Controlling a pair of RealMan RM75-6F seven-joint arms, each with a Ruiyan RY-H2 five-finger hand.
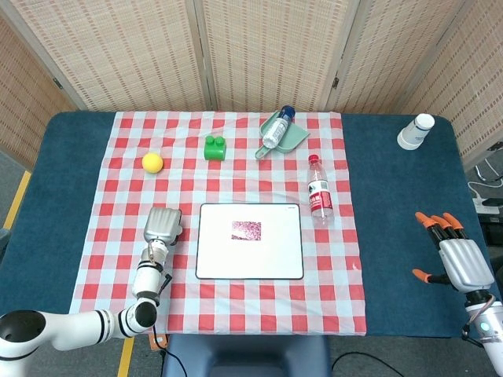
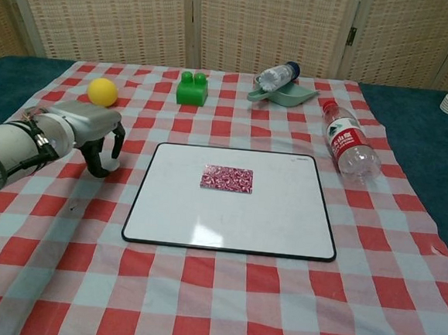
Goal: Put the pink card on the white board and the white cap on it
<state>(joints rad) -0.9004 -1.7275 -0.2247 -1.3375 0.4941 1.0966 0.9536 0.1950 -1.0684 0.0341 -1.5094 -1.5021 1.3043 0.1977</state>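
Left hand [image 2: 87,129]: grey, palm down over the red-and-white checked cloth [image 1: 118,259], just left of the board. Fingers [image 2: 97,160] curled downward, tips at or near the cloth. A small pale object shows between the fingers in the chest view; whether it is the white cap, and whether it is pinched, cannot be told.

Right hand [image 1: 460,259]: grey with orange-tipped fingers [image 1: 435,222], over the bare blue desk [image 1: 401,236] at the right edge, well apart from every task item. Fingers spread apart, holding nothing.

White rectangular board with dark rim [image 1: 250,258]: flat on the cloth, centre front.

Pink patterned rectangular card [image 1: 247,230]: flat on the board, in its far half, near the middle. Well apart from the right hand; near but not touching the left hand, with the board's left edge between them.

Other items:
- Yellow ball [image 1: 152,162], far left on the cloth.
- Green toy brick with two studs [image 1: 214,147], beyond the board.
- Pale green dustpan-shaped scoop [image 1: 289,135] with a clear blue-capped bottle [image 1: 276,129] lying in it.
- Clear plastic bottle with red cap and red label [image 1: 318,191], lying on its side just right of the board.
- Stack of white paper cups [image 1: 415,131], upside down at the far right corner of the desk.
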